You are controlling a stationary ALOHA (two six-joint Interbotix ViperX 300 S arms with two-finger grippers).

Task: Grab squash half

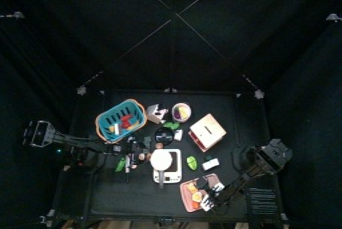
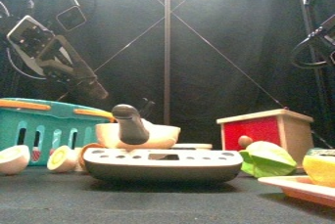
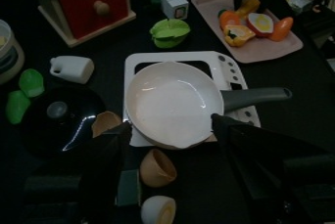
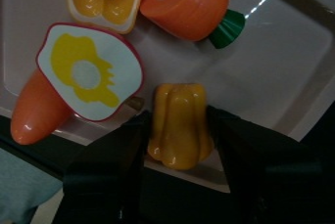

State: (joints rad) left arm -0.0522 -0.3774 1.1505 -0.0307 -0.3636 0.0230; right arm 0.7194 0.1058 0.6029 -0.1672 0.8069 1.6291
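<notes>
While the right gripper [image 4: 179, 169] hangs over the pink tray [image 4: 281, 71], its two jaws stand spread on either side of the yellow squash half [image 4: 179, 125], which lies on the tray between them; whether they touch it cannot be told. Seen from above, the tray [image 1: 201, 193] sits at about five o'clock on the table, with the right arm reaching in from four o'clock. Beside the squash half lie a carrot [image 4: 183, 3] at twelve o'clock and a cut fruit with a yellow centre [image 4: 85, 71] at ten o'clock. Resting at nine o'clock, the left gripper [image 3: 164, 145] hovers with jaws apart to the left of a white pan [image 3: 170, 101] on a white board [image 3: 183, 67].
</notes>
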